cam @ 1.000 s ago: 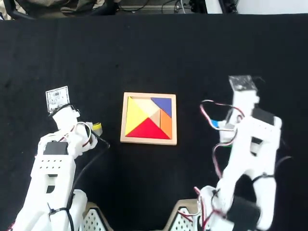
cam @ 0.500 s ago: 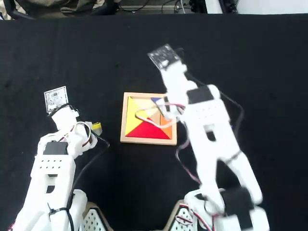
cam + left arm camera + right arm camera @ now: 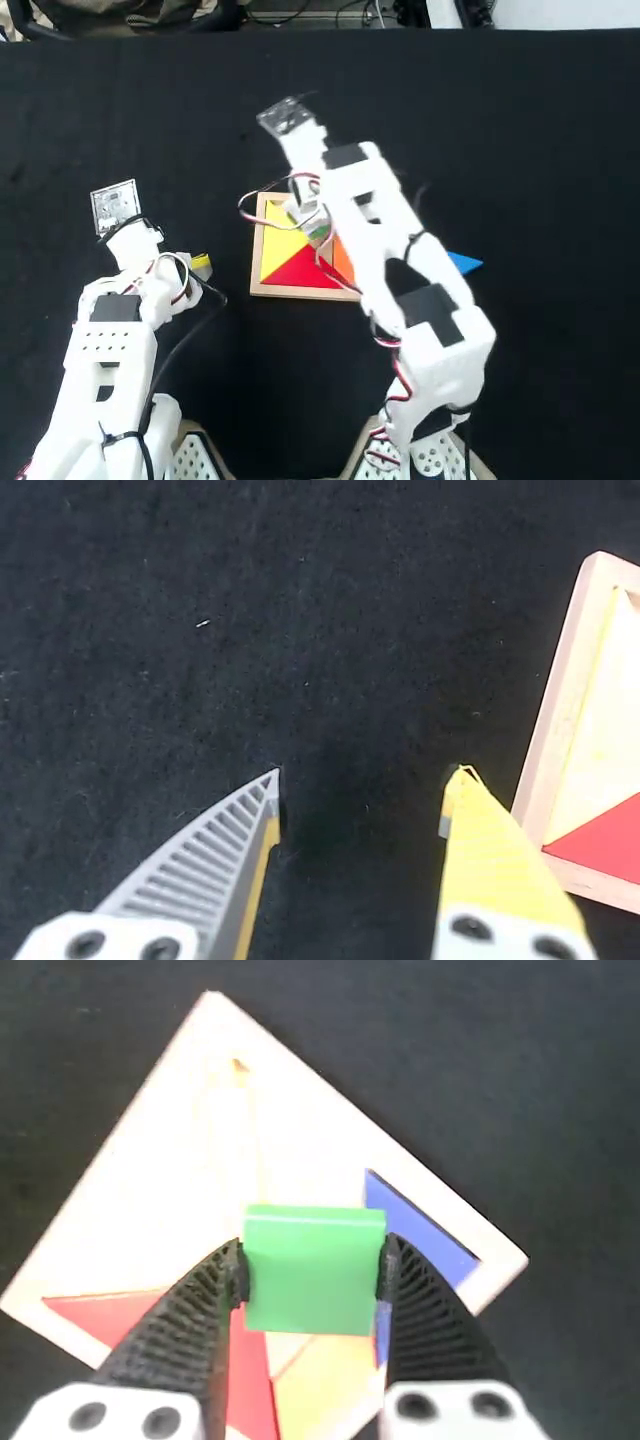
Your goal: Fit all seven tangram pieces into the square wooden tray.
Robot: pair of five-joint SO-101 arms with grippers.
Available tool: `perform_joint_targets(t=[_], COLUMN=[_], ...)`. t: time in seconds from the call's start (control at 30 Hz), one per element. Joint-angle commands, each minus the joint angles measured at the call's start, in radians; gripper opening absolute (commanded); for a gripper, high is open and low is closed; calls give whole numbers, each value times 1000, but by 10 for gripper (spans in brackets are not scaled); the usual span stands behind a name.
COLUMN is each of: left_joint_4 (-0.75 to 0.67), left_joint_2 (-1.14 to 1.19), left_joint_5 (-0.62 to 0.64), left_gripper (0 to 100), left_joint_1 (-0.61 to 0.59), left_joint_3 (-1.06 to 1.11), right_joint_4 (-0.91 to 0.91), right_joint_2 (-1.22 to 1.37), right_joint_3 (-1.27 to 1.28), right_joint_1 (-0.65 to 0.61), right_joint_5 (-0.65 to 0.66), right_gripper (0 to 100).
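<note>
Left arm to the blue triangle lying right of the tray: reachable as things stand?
Probably not. The blue triangle lies beyond the tray, and the right arm stretches across between.

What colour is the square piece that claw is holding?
Green square piece; best in right wrist view.

Black table (image 3: 530, 120); wooden tray (image 3: 290, 293), blue piece (image 3: 463, 263) on it

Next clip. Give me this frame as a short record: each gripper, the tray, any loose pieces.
right gripper: shut on green square, above the tray
left gripper: open, empty, over the cloth beside the tray
tray contents: yellow triangle, red triangle, orange piece, dark blue piece; some bare wood left
loose piece: light blue triangle on the cloth outside the tray, partly hidden by the right arm
</note>
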Motion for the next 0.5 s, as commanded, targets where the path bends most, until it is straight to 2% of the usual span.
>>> perform_joint_targets(t=[0.0,0.47], left_joint_4=[-14,-14], left_joint_2=[-14,-15], left_joint_5=[11,12], left_gripper=[259,259], left_joint_1=[-2,-2], left_joint_3=[-4,-4], right_joint_4=[-40,-95], right_joint_2=[-4,1], right_joint_3=[-51,-4], right_joint_1=[-21,-18], right_joint_5=[11,60], right_gripper=[70,70])
